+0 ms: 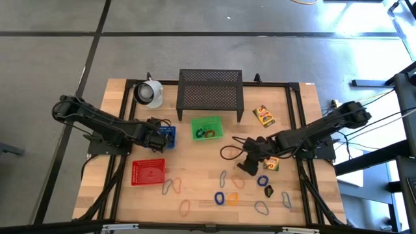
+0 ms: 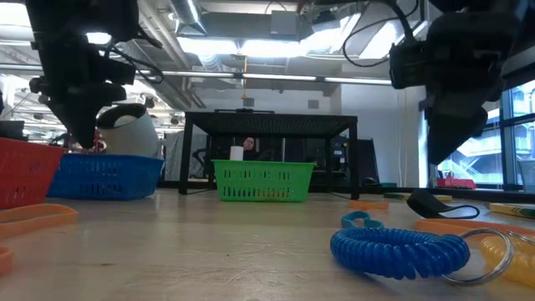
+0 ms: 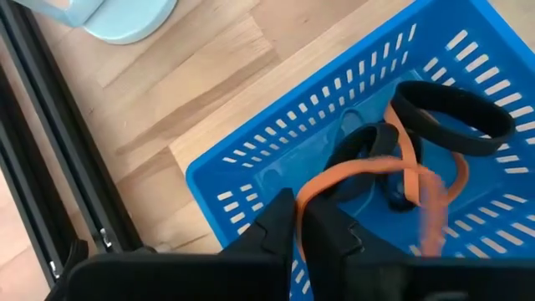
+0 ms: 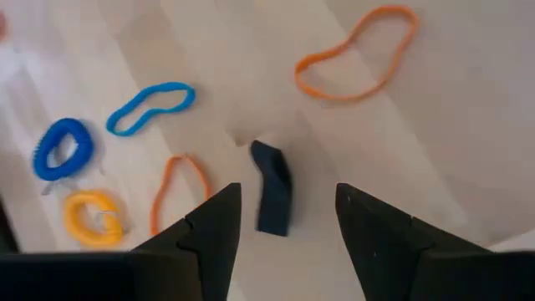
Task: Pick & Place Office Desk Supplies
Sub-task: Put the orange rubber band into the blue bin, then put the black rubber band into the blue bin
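My left gripper (image 3: 299, 221) hangs over the blue basket (image 1: 168, 136), shut on an orange rubber band (image 3: 368, 171). Two black bands (image 3: 451, 117) lie on the basket floor. My right gripper (image 4: 288, 217) stands open, pointing steeply down over a small dark folded band (image 4: 272, 196) that lies flat on the wood. Its fingers stand on either side of the band, above it, without touching. Around it lie an orange loop (image 4: 355, 54), a blue loop (image 4: 150, 109), a blue coil (image 4: 57, 149) and a yellow coil (image 4: 92, 217). My left gripper pinches the orange rubber band at one end of its loop (image 3: 308, 194) between its two fingertips, coming steeply from above. The rest of the band hangs slack down into the blue basket, draped over the black bands.
A green basket (image 1: 207, 128) with bands and a red basket (image 1: 148, 171) sit mid-table. The black mesh stand (image 1: 209, 90) and a white cup (image 1: 149, 92) are at the far side. Yellow crayon boxes (image 1: 263, 116) lie right. Several loose bands (image 1: 185, 207) lie scattered along the near edge.
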